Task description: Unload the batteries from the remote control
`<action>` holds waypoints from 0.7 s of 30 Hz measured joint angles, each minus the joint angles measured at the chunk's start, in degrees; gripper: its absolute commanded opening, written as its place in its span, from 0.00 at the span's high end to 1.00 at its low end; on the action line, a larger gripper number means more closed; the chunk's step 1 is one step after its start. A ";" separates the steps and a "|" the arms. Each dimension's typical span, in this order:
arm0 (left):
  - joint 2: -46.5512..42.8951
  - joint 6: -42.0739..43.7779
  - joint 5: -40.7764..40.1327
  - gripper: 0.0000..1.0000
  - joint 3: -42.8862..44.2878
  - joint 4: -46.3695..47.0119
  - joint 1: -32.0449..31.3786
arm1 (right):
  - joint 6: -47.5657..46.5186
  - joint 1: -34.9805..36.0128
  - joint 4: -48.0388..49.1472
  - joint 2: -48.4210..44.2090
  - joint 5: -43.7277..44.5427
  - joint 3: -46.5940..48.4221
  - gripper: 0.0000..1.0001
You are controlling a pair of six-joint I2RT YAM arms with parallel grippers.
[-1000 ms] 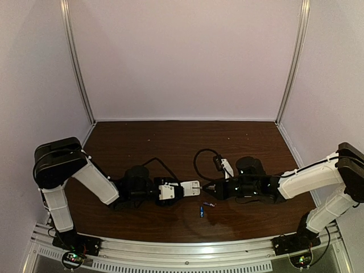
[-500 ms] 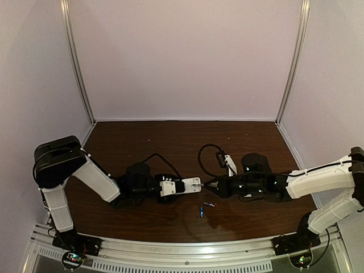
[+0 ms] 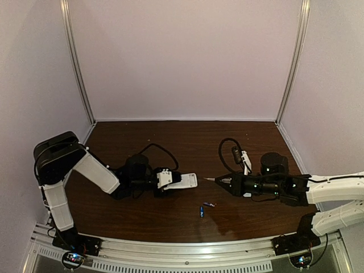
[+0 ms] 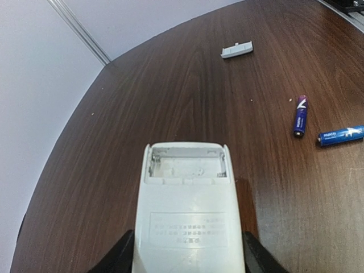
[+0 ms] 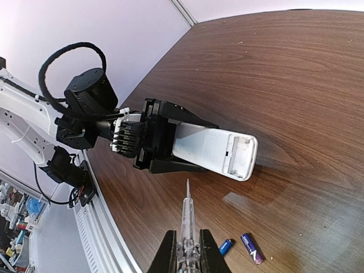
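Remote control [image 3: 185, 181] lies level in the grasp of the left gripper [image 3: 172, 183], whose 2 fingers [image 4: 120, 257] clamp its long sides at the end nearest that arm. Its back faces up, and the uncovered battery bay [image 4: 185, 165] sits at the free end, which points toward the right arm. Whether that end touches the dark wooden table [image 3: 170, 142] cannot be told.

A small white cover piece [image 4: 236, 50] lies on the wood well beyond the remote control's free end in the left wrist view. The 2 batteries [image 3: 209, 204], blue and dark, lie close together and apart from the remote control, off its free end on the side toward the arm bases.

Just past the remote control's free end, apart from it, hangs the tip of a thin silvery screwdriver [image 3: 213, 180], pointing at the remote. The right gripper [image 3: 227, 183] is clenched on the screwdriver's handle, on the far side from the remote control.
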 measured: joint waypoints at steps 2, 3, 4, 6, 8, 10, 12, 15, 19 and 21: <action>0.35 -0.33 1.99 1.00 0.74 -1.60 0.96 | 0.02 0.00 -0.42 -1.16 0.57 -0.46 1.00; 0.59 -0.39 3.19 1.00 1.07 -2.54 1.42 | 0.04 -0.02 -0.57 -1.68 0.79 -0.68 1.00; 0.83 -0.44 4.26 1.00 1.31 -3.34 1.75 | 0.04 -0.02 -0.72 -1.99 0.96 -0.79 1.00; 1.44 -0.42 6.19 1.00 1.84 -5.20 2.27 | 0.11 -0.02 -0.85 -2.58 1.33 -1.18 1.00; 2.25 -0.39 7.78 1.00 2.38 -6.84 2.54 | 0.13 -0.02 -1.05 -2.99 1.62 -1.60 1.00; 3.19 -0.22 9.07 1.00 2.99 -8.39 2.69 | 0.15 -0.02 -1.18 -3.34 1.90 -2.16 1.00; 3.85 -0.20 10.19 1.00 3.28 -9.03 2.78 | 0.20 0.00 -1.33 -3.65 2.12 -2.75 1.00; 4.04 0.09 11.58 0.99 3.82 -10.08 3.15 | 0.26 0.00 -1.62 -4.02 2.45 -3.41 1.00; 4.72 0.46 13.03 0.91 5.11 -11.39 3.39 | 0.63 0.00 -1.60 -4.24 2.54 -3.65 1.00; 4.96 0.48 13.40 0.86 5.40 -11.56 3.39 | 0.81 0.00 -1.60 -4.33 2.54 -3.76 1.00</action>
